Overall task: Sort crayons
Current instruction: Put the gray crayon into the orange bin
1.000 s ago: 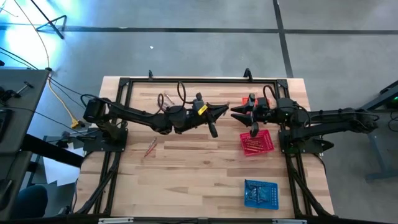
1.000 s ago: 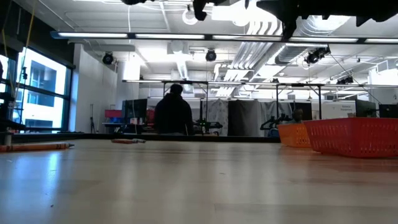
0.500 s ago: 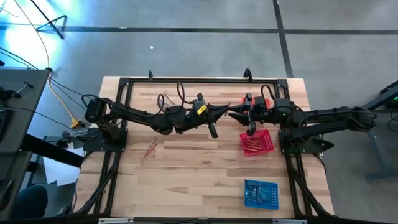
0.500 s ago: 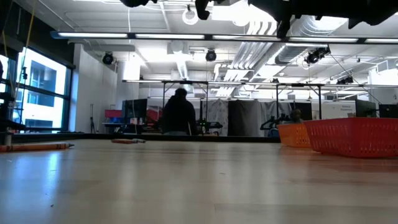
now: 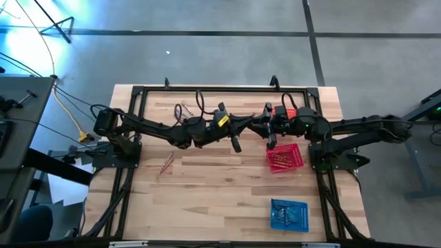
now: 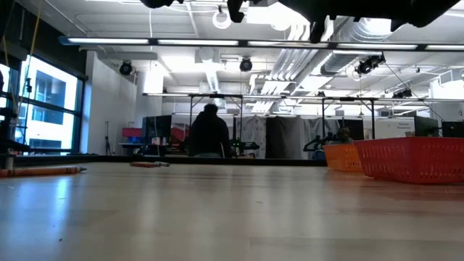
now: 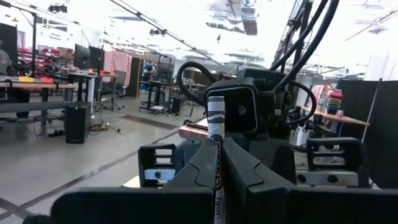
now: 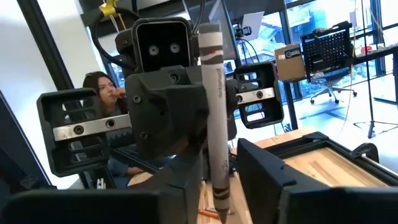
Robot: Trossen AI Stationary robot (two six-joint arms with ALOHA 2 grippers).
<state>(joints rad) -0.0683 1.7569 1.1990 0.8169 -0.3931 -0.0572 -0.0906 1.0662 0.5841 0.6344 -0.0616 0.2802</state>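
High above the table's middle, my left gripper (image 5: 247,124) is shut on a grey crayon (image 7: 215,124) with dark bands, which stands upright. My right gripper (image 5: 260,126) faces it from the table's right. It is open, with one finger on each side of the crayon's lower end (image 8: 220,193). More crayons lie flat on the table: reddish ones (image 5: 167,162) near the left side and others (image 5: 180,110) at the far left. Several crayons lie in the red basket (image 5: 284,158). My left gripper pinches the grey crayon's middle (image 7: 216,163) between its two fingers. The fingers come about level from the table's left and lie across the crayon. The crayon stands upright, its upper end (image 7: 214,106) above the fingers, lifted well clear of the table.
A blue basket (image 5: 289,214) stands near the front right. An orange basket (image 6: 342,156) sits at the far right, mostly under my right arm. A black frame (image 5: 207,89) runs along the table's edges. A person (image 6: 210,134) stands in the room beyond.
My right gripper has moved toward the table's left, up to my left gripper, and its fingers now stand around the crayon. My left gripper has kept still with the crayon.
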